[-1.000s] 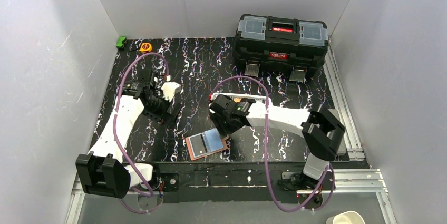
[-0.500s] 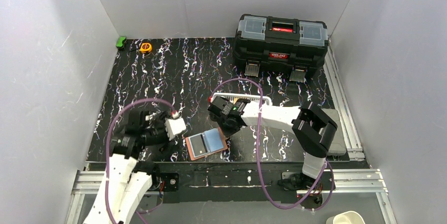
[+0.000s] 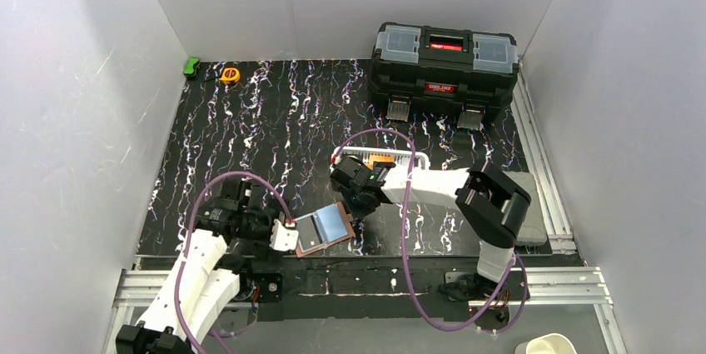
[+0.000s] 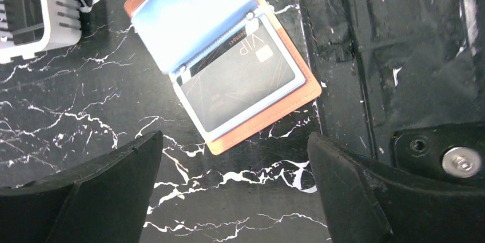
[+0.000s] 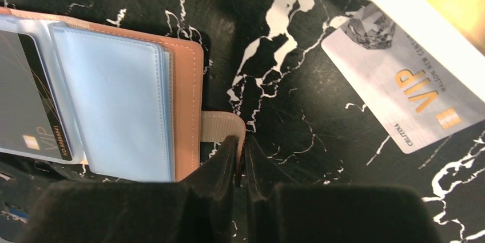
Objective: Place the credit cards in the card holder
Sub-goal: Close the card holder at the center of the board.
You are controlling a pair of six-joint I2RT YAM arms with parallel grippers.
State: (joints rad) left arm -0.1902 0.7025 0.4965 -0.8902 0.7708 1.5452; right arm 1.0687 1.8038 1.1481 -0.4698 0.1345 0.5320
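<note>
Right tool (image 5: pixel 241 160) pinches the leathery salmon card holder (image 5: pixel 186 83) by its tab (image 5: pixel 220 126), hiding the tab's tip. A glossy black card (image 5: pixel 23 100) lies sleeved. Left tool (image 4: pixel 233 157) gapes wide.

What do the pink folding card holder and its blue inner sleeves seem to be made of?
Salmon-pink folding card holder: probably leather or imitation, matte, stitched edge. Pale blue inner sleeves: likely soft plastic, glossy; black card shows through one.

Card holder (image 5: pixel 184 91) (left part off-frame)
</note>
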